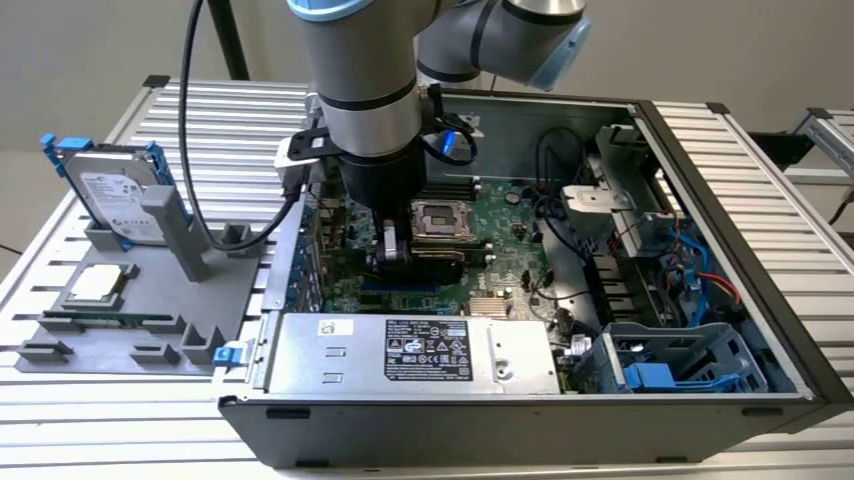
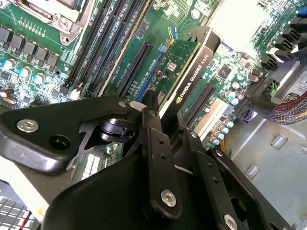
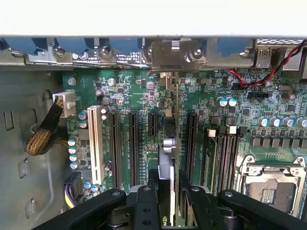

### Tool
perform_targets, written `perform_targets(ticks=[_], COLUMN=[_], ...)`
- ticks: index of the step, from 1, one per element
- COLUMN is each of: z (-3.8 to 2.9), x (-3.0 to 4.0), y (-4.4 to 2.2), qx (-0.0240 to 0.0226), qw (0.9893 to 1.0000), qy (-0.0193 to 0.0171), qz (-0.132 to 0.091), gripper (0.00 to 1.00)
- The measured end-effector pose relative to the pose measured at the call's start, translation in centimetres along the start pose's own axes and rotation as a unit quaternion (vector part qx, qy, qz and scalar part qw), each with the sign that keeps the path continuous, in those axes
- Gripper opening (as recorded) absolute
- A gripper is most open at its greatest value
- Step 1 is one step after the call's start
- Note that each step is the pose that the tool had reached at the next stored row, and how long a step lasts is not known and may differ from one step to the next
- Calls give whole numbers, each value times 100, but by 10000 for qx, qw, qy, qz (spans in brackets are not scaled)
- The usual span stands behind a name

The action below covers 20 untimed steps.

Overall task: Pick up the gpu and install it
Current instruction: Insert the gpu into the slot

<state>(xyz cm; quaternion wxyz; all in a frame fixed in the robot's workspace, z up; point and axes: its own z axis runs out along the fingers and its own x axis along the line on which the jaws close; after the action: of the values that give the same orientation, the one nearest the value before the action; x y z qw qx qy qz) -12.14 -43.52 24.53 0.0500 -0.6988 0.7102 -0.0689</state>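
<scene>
GPU (image 2: 184, 64) held edge-on above the motherboard (image 2: 43, 62), inside the open computer case (image 1: 747, 200). In the second wrist view the card appears with its green circuit board on one face and its black shroud on the other, standing over the row of long black expansion slots (image 2: 136, 67); in the first wrist view it appears as a thin upright edge (image 3: 169, 158) between two of those slots, its silver end bracket (image 3: 173, 55) up against the rear wall of the case. The gripper (image 2: 165, 127) is closed on the gpu, one black finger (image 2: 153, 143) pressed flat to each face near the card's top edge. In the exterior view the arm (image 1: 360, 90) reaches straight down into the case, with the gripper low over the board, just beside the empty processor socket (image 1: 441, 220).

Step in hand, as judged: the pick is done and the installing stage is under way. Whether the card's contact edge has entered a slot cannot be told. Seating calls for the card to stay upright and in line with its slot, with the bracket meeting its rear opening squarely.

Outside the case, on the grey parts fixture (image 1: 80, 350), stand a hard drive in a blue frame (image 1: 114, 195) and a processor (image 1: 100, 285).
</scene>
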Motion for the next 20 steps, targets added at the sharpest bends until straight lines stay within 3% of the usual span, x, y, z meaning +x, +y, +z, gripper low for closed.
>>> perform_targets(ticks=[9, 17, 20], z=[-1, -26, -28], x=[0, 6, 2], y=[0, -5, -3], qx=[0, -5, -7], qw=[10000, 9998, 9997], qy=[1, 48, 42], qz=[11, 210, 246], gripper=[0, 0, 0])
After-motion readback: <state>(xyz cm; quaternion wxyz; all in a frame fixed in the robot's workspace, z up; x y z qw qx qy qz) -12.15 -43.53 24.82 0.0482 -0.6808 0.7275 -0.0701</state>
